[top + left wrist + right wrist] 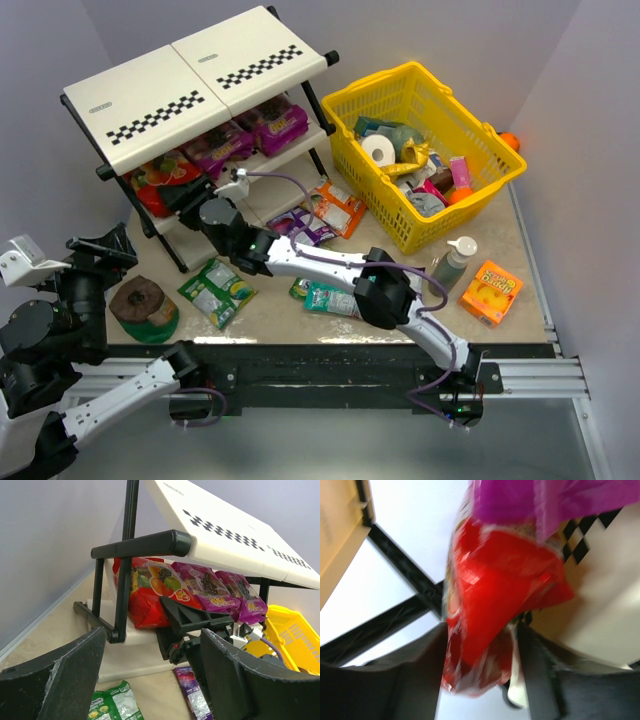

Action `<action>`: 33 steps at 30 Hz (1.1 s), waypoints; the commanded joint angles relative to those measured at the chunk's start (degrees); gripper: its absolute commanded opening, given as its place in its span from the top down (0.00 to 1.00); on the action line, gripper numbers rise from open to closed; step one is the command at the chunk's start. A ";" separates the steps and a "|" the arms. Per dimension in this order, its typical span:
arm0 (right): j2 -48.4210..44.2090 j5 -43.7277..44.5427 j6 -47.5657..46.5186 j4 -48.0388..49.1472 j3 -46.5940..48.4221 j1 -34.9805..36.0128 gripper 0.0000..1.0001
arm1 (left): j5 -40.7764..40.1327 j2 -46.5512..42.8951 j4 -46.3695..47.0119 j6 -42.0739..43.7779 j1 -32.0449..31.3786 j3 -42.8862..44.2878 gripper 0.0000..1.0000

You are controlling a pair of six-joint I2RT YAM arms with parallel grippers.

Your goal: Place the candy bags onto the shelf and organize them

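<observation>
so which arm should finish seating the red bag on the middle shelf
Right. The right gripper is at the shelf with the red bag between its fingers; the left gripper sits back, open, empty.

The red bag [495,610] between the fingers of my right gripper [481,630] is all blurry in the wrist view, and I can't read it. A purple bag [545,500] covers its top and runs off the top edge. From above, the shelf [190,85] top hides most of the bags under it. My left wrist view cuts a green bag [112,705] off at the bottom. Some things in the yellow basket [370,80] are too jumbled to name.
</observation>
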 commanded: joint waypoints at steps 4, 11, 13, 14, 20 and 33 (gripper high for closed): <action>-10.90 0.46 -2.23 4.84 -10.47 0.98 0.32 | -2.00 -0.79 0.48 -1.46 -0.54 -0.41 0.18; -13.10 -0.24 -2.23 7.41 -16.63 1.07 0.53 | -2.44 -1.06 0.04 -2.34 -0.72 -1.02 0.18; -11.97 -0.42 -2.05 7.24 -16.11 0.98 0.65 | -2.53 -1.14 -0.05 -2.60 -0.72 -1.29 0.18; -11.44 -0.86 -2.14 6.88 -15.06 0.98 0.69 | -2.44 -1.14 -0.22 -2.69 -0.80 -1.29 0.18; -7.75 -1.65 -1.96 6.09 -10.41 0.89 0.81 | -2.88 -1.67 -1.28 -3.57 -0.89 -1.29 0.18; -16.43 -4.20 -2.31 12.32 -24.79 0.63 0.43 | -1.04 -2.46 -3.74 -5.06 -1.25 -0.50 0.17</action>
